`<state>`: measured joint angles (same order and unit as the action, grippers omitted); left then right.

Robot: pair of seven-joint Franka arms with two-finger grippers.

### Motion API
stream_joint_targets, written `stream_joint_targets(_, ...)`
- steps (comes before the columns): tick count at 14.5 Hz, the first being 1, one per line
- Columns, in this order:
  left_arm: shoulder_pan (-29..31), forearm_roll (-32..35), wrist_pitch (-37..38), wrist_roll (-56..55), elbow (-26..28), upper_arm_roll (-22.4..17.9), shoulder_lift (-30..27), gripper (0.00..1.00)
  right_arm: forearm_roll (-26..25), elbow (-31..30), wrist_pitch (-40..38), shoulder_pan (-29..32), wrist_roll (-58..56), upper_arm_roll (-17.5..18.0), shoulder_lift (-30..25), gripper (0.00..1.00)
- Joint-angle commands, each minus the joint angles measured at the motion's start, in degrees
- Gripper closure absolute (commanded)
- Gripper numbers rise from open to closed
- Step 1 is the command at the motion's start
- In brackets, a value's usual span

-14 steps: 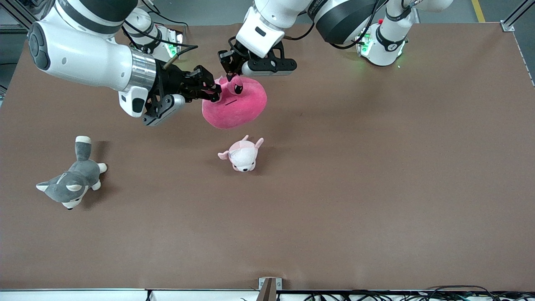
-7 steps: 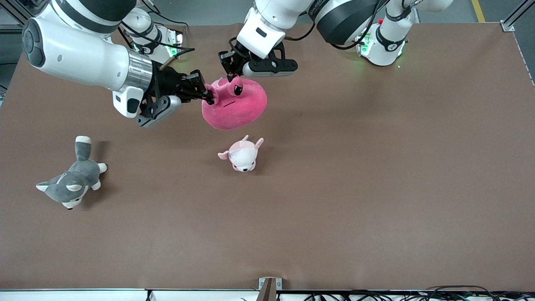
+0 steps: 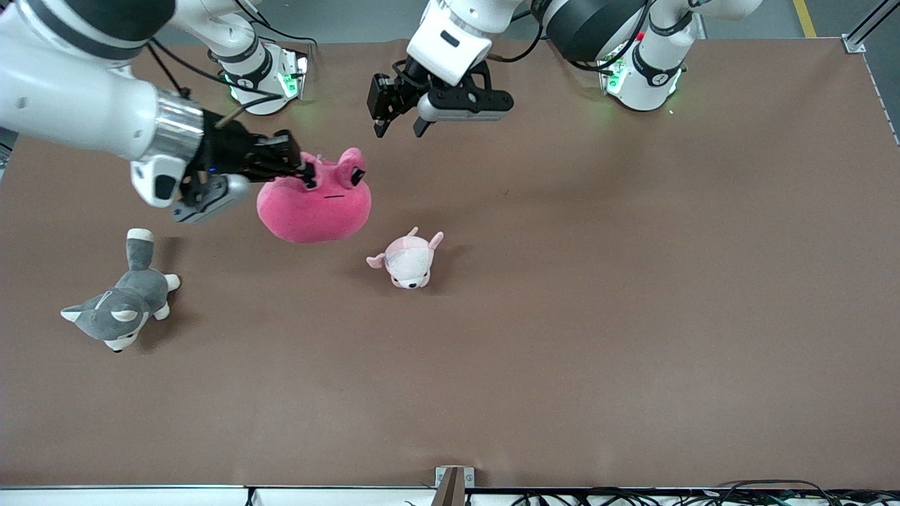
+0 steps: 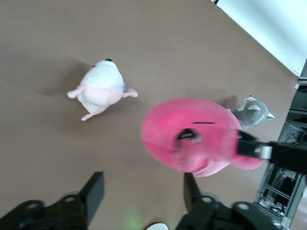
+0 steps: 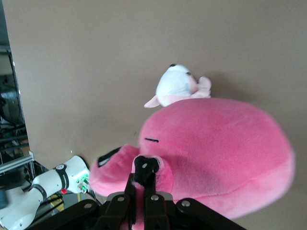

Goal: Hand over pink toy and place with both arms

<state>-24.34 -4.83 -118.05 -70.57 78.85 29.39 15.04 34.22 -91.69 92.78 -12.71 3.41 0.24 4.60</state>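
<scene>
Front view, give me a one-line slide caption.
Right gripper carries the pink toy above the table; left gripper open, empty.

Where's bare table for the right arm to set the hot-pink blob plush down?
Bare brown table runs from the small pale-pink animal plush toward the left arm's end. Tighter between that plush and the grey husky plush, under the right gripper holding the hot-pink blob plush.

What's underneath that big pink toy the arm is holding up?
Only bare brown table shows under the pink toy, which hangs from the right gripper, shut on one stalk bump. The patch of table directly below is covered by the toy in the front view.
</scene>
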Motion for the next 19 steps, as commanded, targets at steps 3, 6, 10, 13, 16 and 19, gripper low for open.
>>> stream_joint_targets(3,7.0,1.14,19.22,9.81,0.16,-0.13,-9.13,0.0,-1.17,2.29,-0.85,13.47,-13.24,0.81,6.36,1.0)
stream_joint_targets(6,13.15,1.14,30.38,19.2,0.16,-0.21,-13.62,0.01,-1.35,7.04,-0.85,17.97,-14.92,0.81,14.01,1.0)
stream_joint_targets(10,23.16,1.14,38.67,31.24,0.86,-0.13,-16.44,0.01,-0.55,7.49,-0.67,21.76,-24.84,0.9,19.29,1.0)
stream_joint_targets(13,31.16,1.06,39.21,41.71,4.1,-0.21,-17.66,0.01,-0.29,7.49,1.34,21.85,-26.0,0.9,22.55,1.0)
stream_joint_targets(16,40.48,0.27,39.12,54.36,6.57,-0.21,-18.9,0.0,1.54,7.05,1.0,21.68,-26.35,0.99,23.79,1.0)
stream_joint_targets(19,46.12,0.18,38.95,60.44,8.59,-0.21,-19.08,0.0,2.35,6.78,0.38,21.5,-26.27,0.99,24.22,1.0)
